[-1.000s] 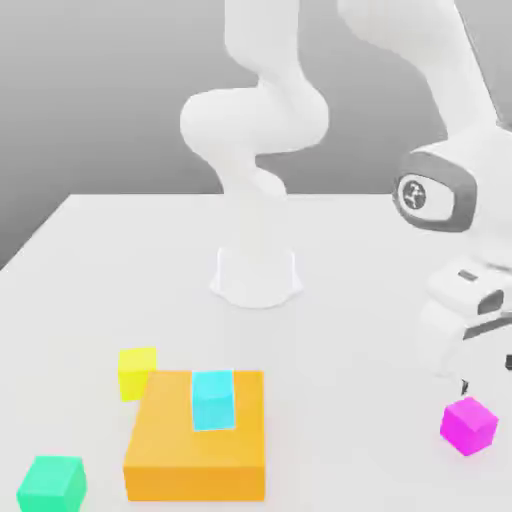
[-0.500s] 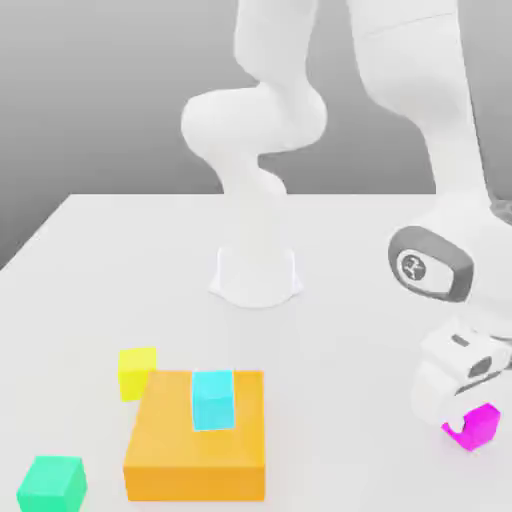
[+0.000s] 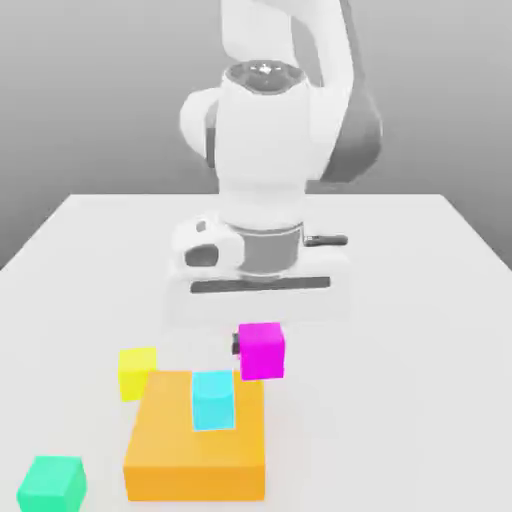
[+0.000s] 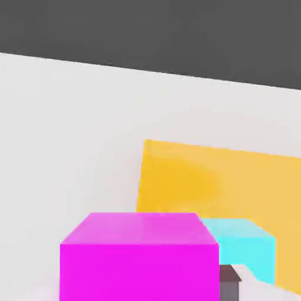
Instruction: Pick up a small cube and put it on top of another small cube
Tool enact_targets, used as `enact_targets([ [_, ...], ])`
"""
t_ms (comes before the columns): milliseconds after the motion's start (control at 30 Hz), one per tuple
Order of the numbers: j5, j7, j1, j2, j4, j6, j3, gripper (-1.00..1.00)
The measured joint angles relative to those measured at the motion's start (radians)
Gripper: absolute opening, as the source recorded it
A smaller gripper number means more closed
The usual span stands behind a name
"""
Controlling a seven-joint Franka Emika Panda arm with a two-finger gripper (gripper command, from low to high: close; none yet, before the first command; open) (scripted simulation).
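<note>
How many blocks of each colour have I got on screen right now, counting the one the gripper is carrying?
Magenta cube, held in the gripper: 1
Cyan cube, on the orange block: 1
Yellow cube: 1
Green cube: 1
Orange block, flat: 1
Total: 5

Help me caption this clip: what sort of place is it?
Likely a simulated tabletop test scene: a plain white table against a blank grey backdrop, flat-coloured blocks such as the orange block, and one white robot arm.
</note>
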Motion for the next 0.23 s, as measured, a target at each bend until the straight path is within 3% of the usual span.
enact_targets([
  [133, 0.012, -0.019, -0.007, 0.114, -0.028, 0.141, -0.014, -1.00],
  [167, 0.013, -0.020, -0.007, 0.132, -0.031, 0.163, -0.015, 1.00],
  [233, 0.013, -0.020, -0.006, 0.132, -0.031, 0.163, -0.015, 1.00],
])
